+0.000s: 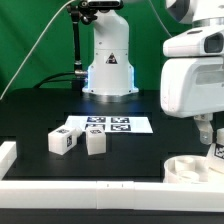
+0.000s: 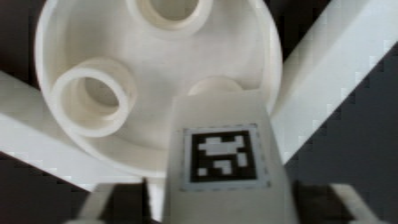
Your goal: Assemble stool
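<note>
White seat disc (image 2: pixel 80 40) shows round sockets (image 2: pixel 59 100) behind a chunky tagged leg (image 2: pixel 222 150).

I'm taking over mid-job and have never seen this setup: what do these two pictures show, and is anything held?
A white robot arm is assembling white plastic parts. The exterior view looks across the black table; the wrist view looks out from the arm's wrist. On the table lie two loose legs, the marker board and the round seat disc. A third leg sits between the fingers, by the disc; they are closing but do not grip it yet.
</note>
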You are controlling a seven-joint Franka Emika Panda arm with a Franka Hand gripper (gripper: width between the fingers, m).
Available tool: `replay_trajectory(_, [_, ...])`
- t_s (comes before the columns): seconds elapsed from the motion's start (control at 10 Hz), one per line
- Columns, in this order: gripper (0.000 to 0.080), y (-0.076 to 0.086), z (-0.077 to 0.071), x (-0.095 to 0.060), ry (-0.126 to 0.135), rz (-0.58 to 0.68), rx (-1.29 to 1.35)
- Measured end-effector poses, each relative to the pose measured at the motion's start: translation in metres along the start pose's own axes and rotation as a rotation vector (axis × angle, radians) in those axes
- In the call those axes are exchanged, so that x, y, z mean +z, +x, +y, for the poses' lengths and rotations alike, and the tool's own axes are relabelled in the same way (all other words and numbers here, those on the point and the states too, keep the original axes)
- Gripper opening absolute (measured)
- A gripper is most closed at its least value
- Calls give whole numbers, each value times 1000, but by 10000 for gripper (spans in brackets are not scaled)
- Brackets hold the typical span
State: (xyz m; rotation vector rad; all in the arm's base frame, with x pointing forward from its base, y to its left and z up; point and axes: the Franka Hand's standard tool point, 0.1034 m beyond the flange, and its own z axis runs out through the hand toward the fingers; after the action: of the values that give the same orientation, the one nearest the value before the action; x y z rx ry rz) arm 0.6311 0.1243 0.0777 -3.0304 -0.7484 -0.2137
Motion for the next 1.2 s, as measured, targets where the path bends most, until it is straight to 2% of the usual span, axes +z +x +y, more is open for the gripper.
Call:
replay_trajectory(0.1, [337,0,0,0,0,0,14])
replay_trajectory(0.3, [337,0,0,0,1,1,59])
replay_trajectory(0.5, [337,-2,8,0,11,7,238])
replay_trajectory(0.9, [338,1,2,2,0,67,670])
replay_trajectory(1.2, [338,-1,1,2,5,84,982])
